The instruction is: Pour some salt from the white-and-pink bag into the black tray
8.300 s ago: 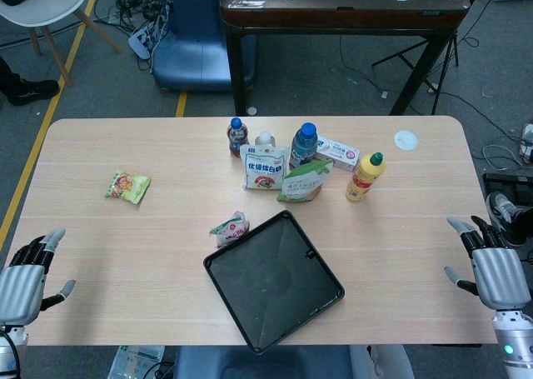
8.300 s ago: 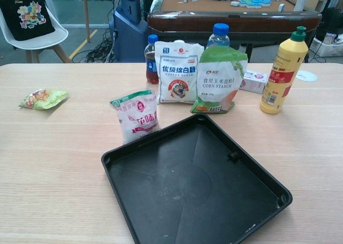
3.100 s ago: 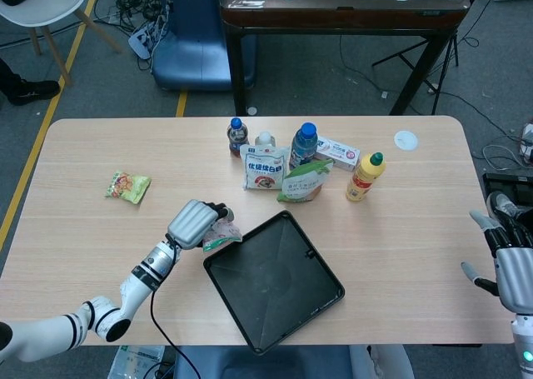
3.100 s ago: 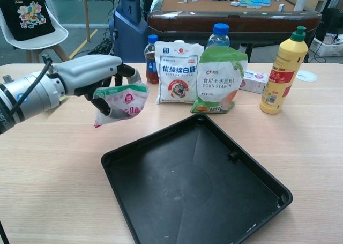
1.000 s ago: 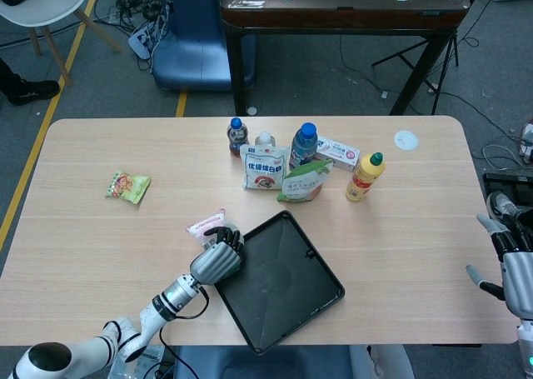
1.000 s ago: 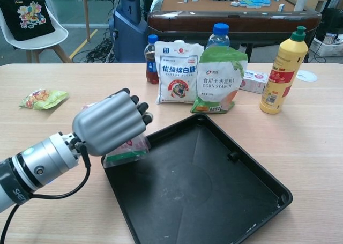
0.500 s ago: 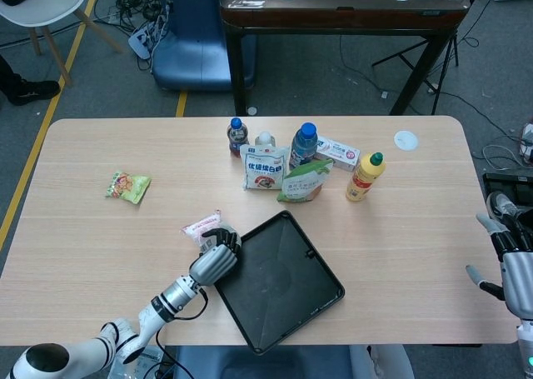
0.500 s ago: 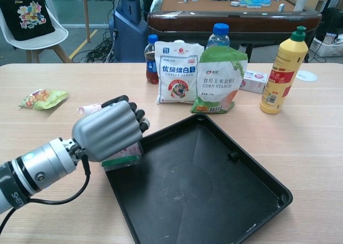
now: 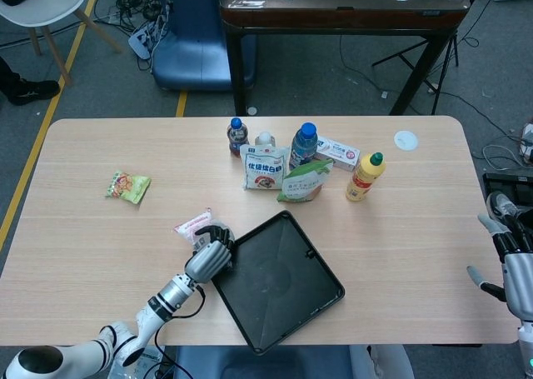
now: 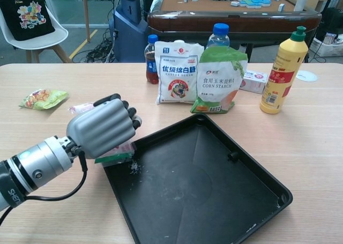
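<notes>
Pouring underway: left hand (image 10: 102, 127) grips tipped white-and-pink salt bag (image 10: 113, 152) at near-left rim of square black plastic tray (image 10: 257, 201); small white salt pile (image 10: 134, 168) landed. More pouring possibly left. Right hand (image 9: 510, 266) idle, holding nothing, fingers spread, far right.

A lab: floor cables (image 9: 137, 0), yellow floor tape (image 9: 37, 137), test table (image 9: 100, 229).

L robot hand closed, R idle

L robot hand (image 10: 102, 128) at approx 7 o'clock in head view, knuckles up, fingers curled round a bag, forearm running back to 8 o'clock. R robot hand (image 9: 515, 261) at 4 o'clock by the frame edge, fingers apart, holding nothing; not seen in chest view.
</notes>
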{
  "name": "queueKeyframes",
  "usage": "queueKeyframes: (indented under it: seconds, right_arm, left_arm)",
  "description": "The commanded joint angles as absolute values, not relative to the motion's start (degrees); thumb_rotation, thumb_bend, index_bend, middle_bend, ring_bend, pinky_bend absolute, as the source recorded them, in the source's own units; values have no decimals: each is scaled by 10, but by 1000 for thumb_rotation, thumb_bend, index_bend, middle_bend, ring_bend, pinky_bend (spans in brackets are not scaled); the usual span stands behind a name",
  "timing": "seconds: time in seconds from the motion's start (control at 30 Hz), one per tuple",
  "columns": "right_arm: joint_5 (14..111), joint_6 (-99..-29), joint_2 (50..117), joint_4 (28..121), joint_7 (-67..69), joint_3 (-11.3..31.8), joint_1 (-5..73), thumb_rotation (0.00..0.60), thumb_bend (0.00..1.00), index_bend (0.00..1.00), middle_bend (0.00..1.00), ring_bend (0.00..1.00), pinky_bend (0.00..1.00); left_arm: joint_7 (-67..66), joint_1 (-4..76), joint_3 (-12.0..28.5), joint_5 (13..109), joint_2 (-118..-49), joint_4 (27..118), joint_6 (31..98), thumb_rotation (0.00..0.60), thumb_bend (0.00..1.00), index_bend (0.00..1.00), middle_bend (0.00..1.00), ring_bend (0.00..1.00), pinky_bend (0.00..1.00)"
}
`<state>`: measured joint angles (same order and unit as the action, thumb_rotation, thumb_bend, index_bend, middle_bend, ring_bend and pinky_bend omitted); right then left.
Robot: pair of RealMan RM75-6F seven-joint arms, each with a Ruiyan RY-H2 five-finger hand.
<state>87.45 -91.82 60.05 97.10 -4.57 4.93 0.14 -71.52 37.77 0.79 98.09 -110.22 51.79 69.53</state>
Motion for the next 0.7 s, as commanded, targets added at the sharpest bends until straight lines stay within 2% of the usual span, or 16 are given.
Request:
queueKeyframes:
  seconds: [0.03, 0.37, 0.7]
  right_arm:
    - [875, -919, 601, 971, -46, 49, 1, 600, 179, 163, 250, 116, 175]
    - [871, -915, 601, 975, -53, 52, 4, 600, 179, 163, 250, 116, 175]
    - [866, -910, 603, 974, -55, 54, 6, 600, 179, 163, 250, 116, 175]
  left_arm:
    - [-691, 378, 9, 979, -1095, 531, 697, 600, 207, 317, 531, 503, 631]
    - [-549, 384, 26, 958, -1078, 579, 694, 600, 207, 315, 531, 502, 629]
    - [-424, 376, 82, 848, -1037, 711, 639, 600, 206, 316, 531, 502, 629]
